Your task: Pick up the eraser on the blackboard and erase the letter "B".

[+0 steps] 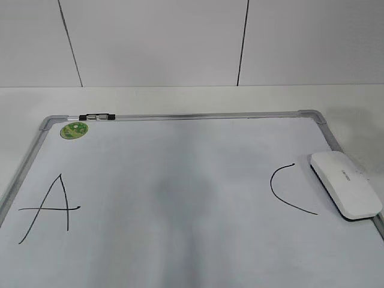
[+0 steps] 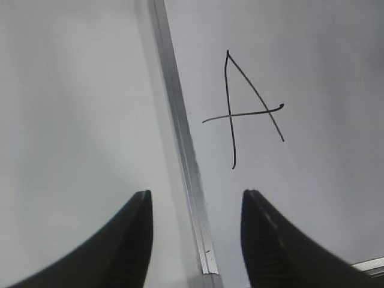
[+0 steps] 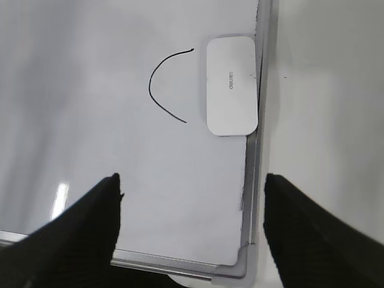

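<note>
The blackboard (image 1: 180, 180) is a white dry-erase board with a grey frame, lying flat. The white eraser (image 1: 345, 184) lies at its right edge beside the black "C" (image 1: 287, 189); it also shows in the right wrist view (image 3: 231, 85). An "A" (image 1: 51, 207) is at the left, also seen in the left wrist view (image 2: 243, 108). No letter "B" shows; the board's middle is blank with a faint grey smudge. My left gripper (image 2: 195, 201) is open above the board's left frame. My right gripper (image 3: 192, 186) is open above the board's near right corner. Neither gripper appears in the exterior view.
A small black-and-silver marker (image 1: 96, 116) lies on the board's top frame, next to a round green sticker (image 1: 74, 129). White table surface surrounds the board (image 3: 324, 120). A white panelled wall stands behind.
</note>
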